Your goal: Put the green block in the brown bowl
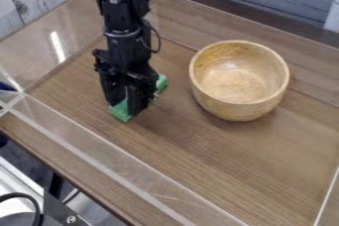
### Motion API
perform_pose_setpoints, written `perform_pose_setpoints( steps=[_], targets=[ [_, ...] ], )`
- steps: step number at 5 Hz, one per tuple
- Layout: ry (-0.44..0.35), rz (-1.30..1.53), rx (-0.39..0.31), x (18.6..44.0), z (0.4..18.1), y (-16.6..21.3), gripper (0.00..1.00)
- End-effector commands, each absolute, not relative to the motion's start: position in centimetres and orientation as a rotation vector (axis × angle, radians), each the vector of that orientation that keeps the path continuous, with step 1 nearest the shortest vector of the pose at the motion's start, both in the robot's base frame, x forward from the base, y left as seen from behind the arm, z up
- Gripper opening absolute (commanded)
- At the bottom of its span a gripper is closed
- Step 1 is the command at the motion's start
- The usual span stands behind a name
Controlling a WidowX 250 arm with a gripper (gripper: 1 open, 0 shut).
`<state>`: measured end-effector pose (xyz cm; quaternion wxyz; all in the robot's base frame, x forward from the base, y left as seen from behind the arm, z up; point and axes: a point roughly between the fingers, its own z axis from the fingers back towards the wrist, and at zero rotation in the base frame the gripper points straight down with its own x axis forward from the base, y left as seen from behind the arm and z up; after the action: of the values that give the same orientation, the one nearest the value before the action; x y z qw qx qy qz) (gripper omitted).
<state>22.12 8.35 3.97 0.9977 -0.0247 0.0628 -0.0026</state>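
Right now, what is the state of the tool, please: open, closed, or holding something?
Tool: down over the small flat bright green block, fingers on either side of it; a firm grip on it cannot be told.

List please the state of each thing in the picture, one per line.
gripper: pointing down, fingers on either side of the green block; whether it grips cannot be told.
green block: lying flat on the table, left of the bowl.
brown bowl: upright, empty.
table: wooden, bearing block and bowl.
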Motion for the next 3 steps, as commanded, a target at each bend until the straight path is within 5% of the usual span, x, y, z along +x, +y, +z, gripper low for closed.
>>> perform_pose_setpoints(
  steps=[1,2,3],
  targets=[
    [0.064,0.009,-0.04,22.9,5.75,8.78,1.0],
    [0.062,0.014,-0.045,23.08,5.34,8.83,1.0],
    [0.061,0.023,-0.05,23.23,4.92,8.86,0.0]
  ],
)
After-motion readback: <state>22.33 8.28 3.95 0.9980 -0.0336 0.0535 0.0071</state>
